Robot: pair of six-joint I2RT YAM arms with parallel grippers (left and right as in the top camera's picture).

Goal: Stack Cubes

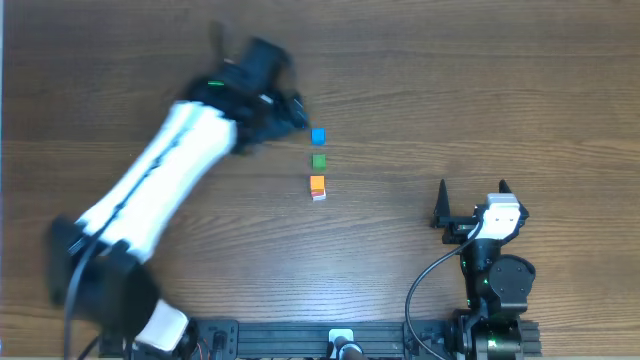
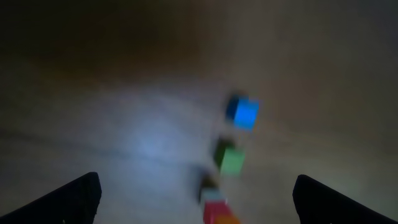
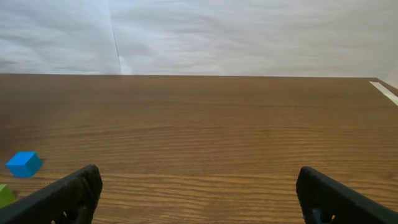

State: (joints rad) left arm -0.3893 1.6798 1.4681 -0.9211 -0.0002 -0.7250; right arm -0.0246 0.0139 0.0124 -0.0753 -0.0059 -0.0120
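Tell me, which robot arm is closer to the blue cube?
Left. The left gripper is close beside the blue cube, fingers open. The right gripper sits much farther off on the cube's other side, back near its own base.

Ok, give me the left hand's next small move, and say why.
Probably bring the left hand down over the blue cube. The hand is open and empty, and in the top view blue lies closest to it, with green and orange in a row beyond. The right hand is open and sits well away from the cubes.
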